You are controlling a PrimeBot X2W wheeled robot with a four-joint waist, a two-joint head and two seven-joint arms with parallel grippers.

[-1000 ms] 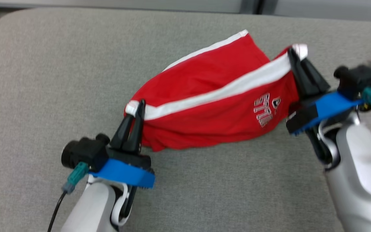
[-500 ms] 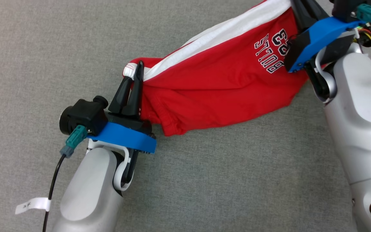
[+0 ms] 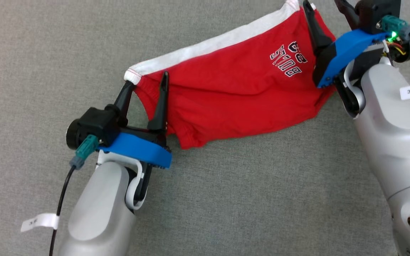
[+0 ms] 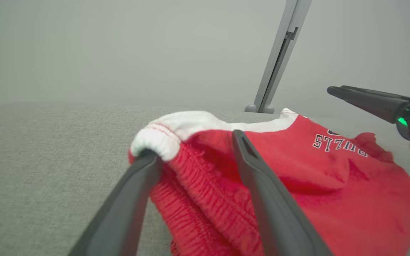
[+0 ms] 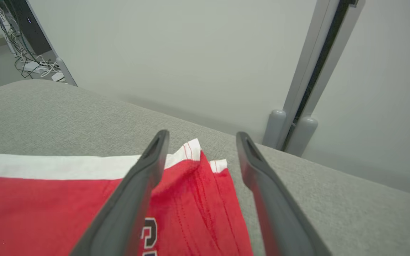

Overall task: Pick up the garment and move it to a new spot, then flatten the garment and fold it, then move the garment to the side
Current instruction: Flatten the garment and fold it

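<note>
Lying rumpled near the far edge of the grey woven cushion (image 3: 226,199), the red cotton shorts with white side stripe (image 3: 233,89) sit ungripped between the wide-open, empty left gripper (image 3: 146,80) and right gripper (image 3: 324,7), which straddle both ends and may snag a hem, dragging it on withdrawal.

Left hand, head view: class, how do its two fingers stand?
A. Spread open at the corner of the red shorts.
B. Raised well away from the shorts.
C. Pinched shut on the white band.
A: the left hand shows a clear gap between its fingers, with the corner of the red shorts lying there.
</note>
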